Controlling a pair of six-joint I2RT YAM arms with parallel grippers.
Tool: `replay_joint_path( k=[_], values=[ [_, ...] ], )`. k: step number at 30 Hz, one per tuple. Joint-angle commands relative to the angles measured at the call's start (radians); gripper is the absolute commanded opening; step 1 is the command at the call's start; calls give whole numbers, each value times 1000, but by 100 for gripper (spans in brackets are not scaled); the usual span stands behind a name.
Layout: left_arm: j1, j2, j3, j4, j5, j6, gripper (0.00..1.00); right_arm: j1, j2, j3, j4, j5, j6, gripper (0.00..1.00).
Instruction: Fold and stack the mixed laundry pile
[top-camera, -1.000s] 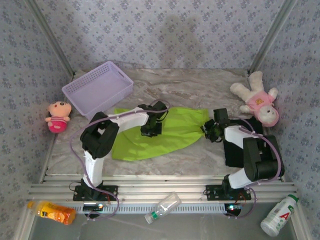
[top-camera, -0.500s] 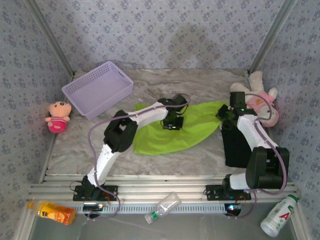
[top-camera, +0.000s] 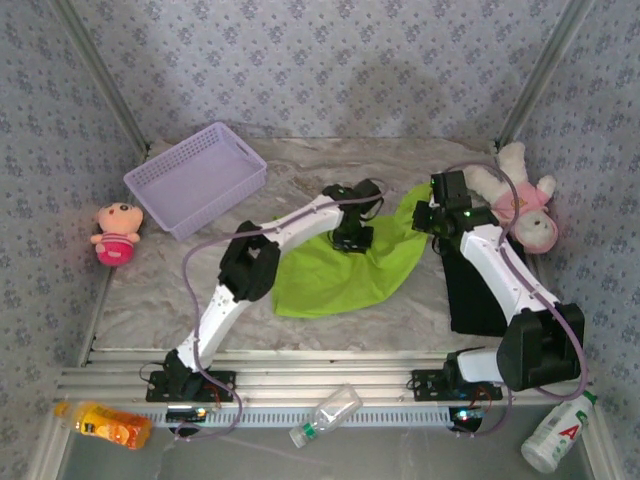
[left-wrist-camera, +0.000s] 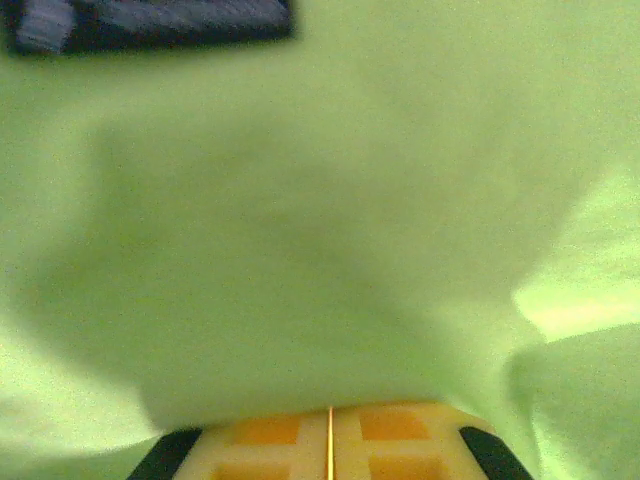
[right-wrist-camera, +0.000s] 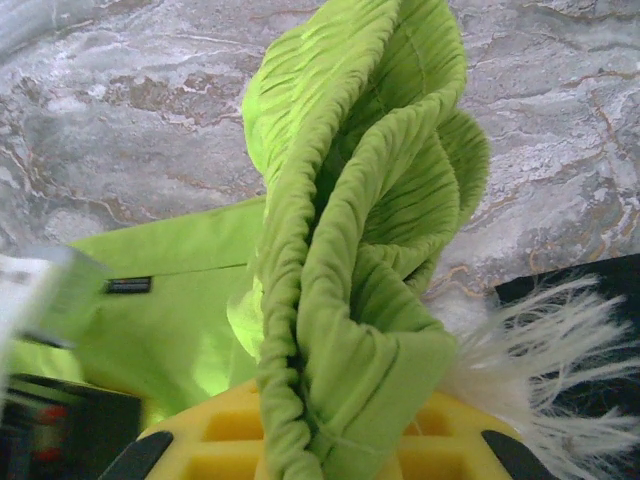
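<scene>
Top external: left gripper (top-camera: 350, 232) sits over the far middle of the lime-green T-shirt (top-camera: 330, 280), its arm stretched diagonally across the table (top-camera: 300, 165). Right gripper (top-camera: 425, 220) is at the shirt's far right corner, where the cloth stands up in a lifted peak. The near part of the shirt lies spread on the marble, mid-table. Black T-shirt (top-camera: 475, 300) lies flat along the right side under the right arm, just beside the green one; cannot tell whether the two touch.

Left wrist: yellow pads (left-wrist-camera: 270, 435) seem to meet along a thin seam, no gap visible. Green cloth comes straight off their tips and drapes across the view. Noted as nearly closed but starting to open, pinching a thin layer of the lime-green T-shirt. Dark blurred strip at upper left; cannot identify it.

Right wrist: a thick gathered bunch of green cloth stands up from between the yellow pads (right-wrist-camera: 200, 440), ribbed with tight folds. Jaws are parted only by the thickness of that bunch and clamped on it. Beyond it the shirt lies on the marble, with a small dark label (right-wrist-camera: 130, 285) on it. White plush fur (right-wrist-camera: 530, 350) is right beside the right-hand pad, black cloth behind it.

Bystanders: lavender basket (top-camera: 195, 180) far left, pink plush toy (top-camera: 115, 232) at the left edge, second plush (top-camera: 515, 205) far right, near the right gripper.
</scene>
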Motion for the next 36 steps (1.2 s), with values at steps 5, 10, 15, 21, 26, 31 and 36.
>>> replay_joint_path(
  k=[5, 10, 15, 21, 26, 31, 36],
  values=[
    [100, -448, -426, 9, -58, 21, 15, 31, -54, -3, -18, 87, -93, 0],
    [158, -661, -829, 83, -94, -34, 13, 39, -69, -13, -9, 114, -114, 0],
    [166, -739, -1051, 213, -104, -93, 12, 74, -90, -13, 6, 136, -150, 0],
    [162, -693, -1092, 317, -102, -127, 11, 176, -111, -28, 41, 183, -176, 0],
    [157, -653, -1088, 325, -96, -120, 9, 308, -127, -32, 63, 227, -180, 0],
    [153, -648, -1103, 333, -93, -121, 8, 502, -121, -39, 86, 317, -211, 0],
    [151, -649, -1115, 337, -96, -123, 7, 662, -64, -28, 79, 374, -237, 0]
  ],
)
